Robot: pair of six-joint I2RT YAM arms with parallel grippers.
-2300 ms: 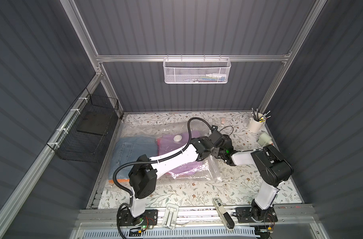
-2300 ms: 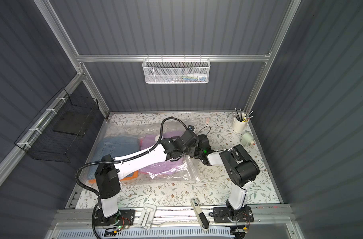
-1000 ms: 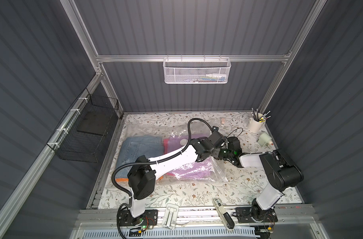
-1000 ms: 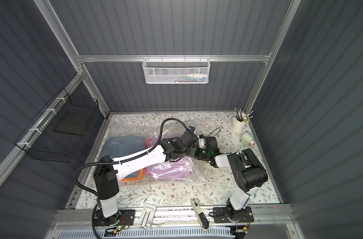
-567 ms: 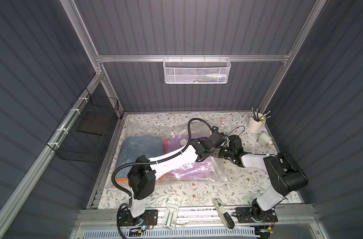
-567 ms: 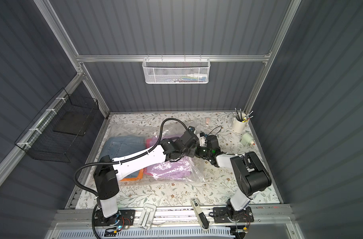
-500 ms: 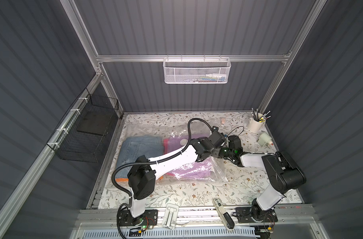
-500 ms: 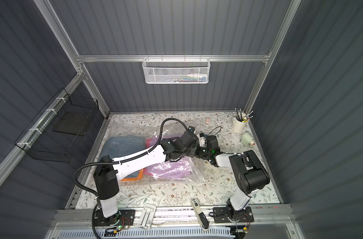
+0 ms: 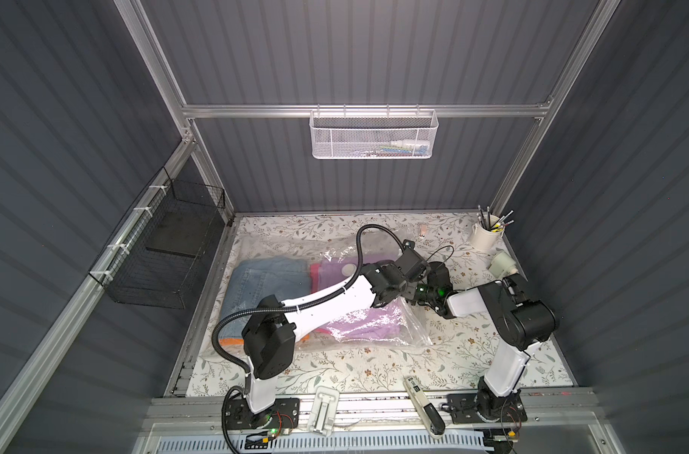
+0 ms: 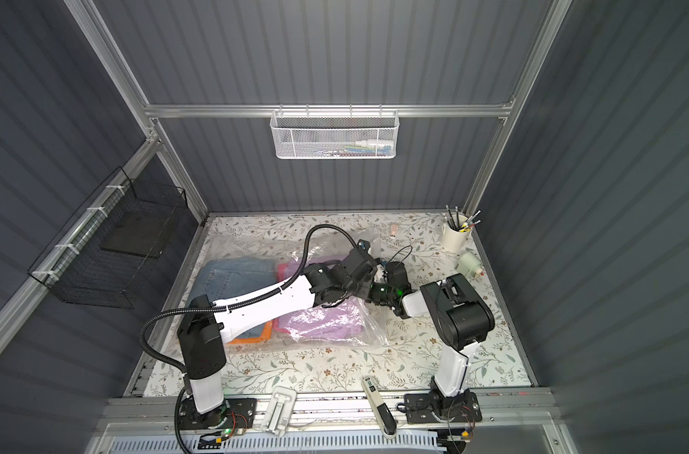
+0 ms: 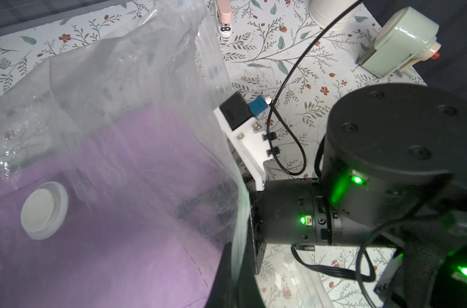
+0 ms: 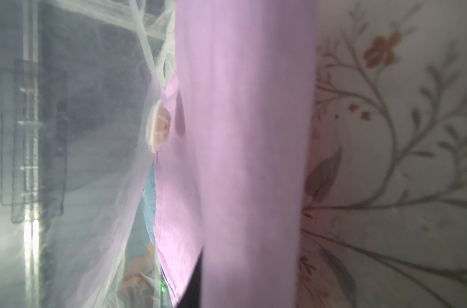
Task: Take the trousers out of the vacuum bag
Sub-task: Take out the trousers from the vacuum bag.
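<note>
A flowered bench is seen with the vacuum bag spread across it, and the task is judged to be at its very start — no garment is seen lying clear of the plastic. The lilac trousers are shown uppermost in the bag, just ahead of the right fingers. The denim trousers are laid deeper in, well beyond those fingers. The pink trousers show as a strip under the lilac pair, and the orange trousers as an edge under the denim. Whether the film covers the far end of the denim cannot be told.

The bag's mouth is held raised by the left fingers, which are closed tight, seemingly on the upper lip of the film, so that it is tented above the right fingers. The right fingers are pushed in through that mouth and are closed down — on what appears to be the near fold of the lilac pair, though the pinch itself is hidden by cloth and film. The white valve is seen resting on the lilac cloth, beyond the right fingers. All four pairs are left to be drawn out, and the lilac pair is judged likely to go first.
</note>
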